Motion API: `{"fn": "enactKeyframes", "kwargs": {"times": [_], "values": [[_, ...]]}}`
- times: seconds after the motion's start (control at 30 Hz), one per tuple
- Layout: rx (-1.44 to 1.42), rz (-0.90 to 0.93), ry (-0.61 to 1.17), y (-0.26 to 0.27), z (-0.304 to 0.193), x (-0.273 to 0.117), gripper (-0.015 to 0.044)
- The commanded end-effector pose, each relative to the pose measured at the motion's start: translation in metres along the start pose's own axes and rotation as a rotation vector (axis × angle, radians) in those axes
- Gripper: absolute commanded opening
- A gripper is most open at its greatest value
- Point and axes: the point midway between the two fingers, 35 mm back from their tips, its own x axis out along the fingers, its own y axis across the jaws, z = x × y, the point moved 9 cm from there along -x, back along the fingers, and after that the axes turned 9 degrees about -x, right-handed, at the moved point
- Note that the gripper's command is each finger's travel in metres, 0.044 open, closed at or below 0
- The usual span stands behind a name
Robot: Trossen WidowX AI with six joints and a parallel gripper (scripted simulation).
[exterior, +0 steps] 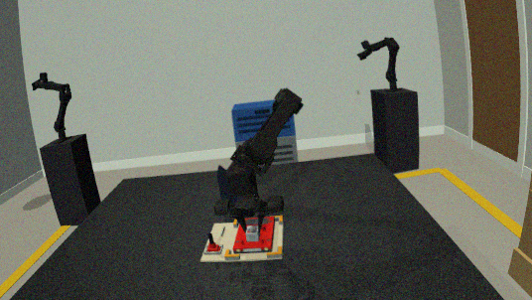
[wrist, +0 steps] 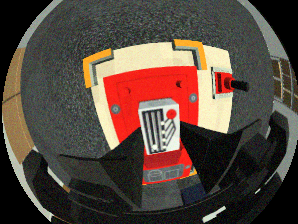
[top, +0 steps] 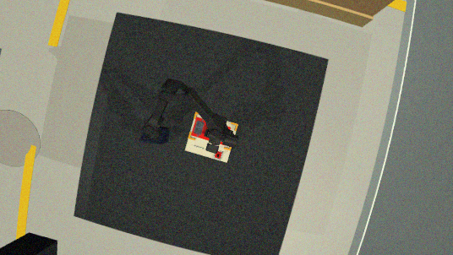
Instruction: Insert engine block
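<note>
The engine block is a light grey block with dark slots and a red round mark on its top. My gripper is shut on it, one black finger on each side. The block is over the red car body, and in the wrist view it covers the place where the opening lies. The opening and the rib are hidden, so I cannot tell how deep the block sits. In the top view the arm hides the block.
The car body lies on a cream board with orange corner brackets. A red base with a black lever stands at one end of the board. The board lies on a dark mat.
</note>
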Motion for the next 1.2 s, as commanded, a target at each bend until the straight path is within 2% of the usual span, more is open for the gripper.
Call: {"fn": "enactKeyframes", "kwargs": {"times": [0.0,0.2,0.57,0.93,1.03,1.17], "values": [[0.005,0.005,0.000,0.000,-0.001,0.002,0.0158],[0.005,0.005,0.000,0.000,-0.001,0.003,0.0158],[0.000,0.000,0.000,0.000,0.000,0.002,0.0440],[0.000,0.000,0.000,0.000,0.000,0.002,0.0440],[0.005,0.004,0.000,-0.001,0.000,-0.012,0.0440],[0.005,0.004,0.000,-0.001,0.000,-0.012,0.0440]]}}
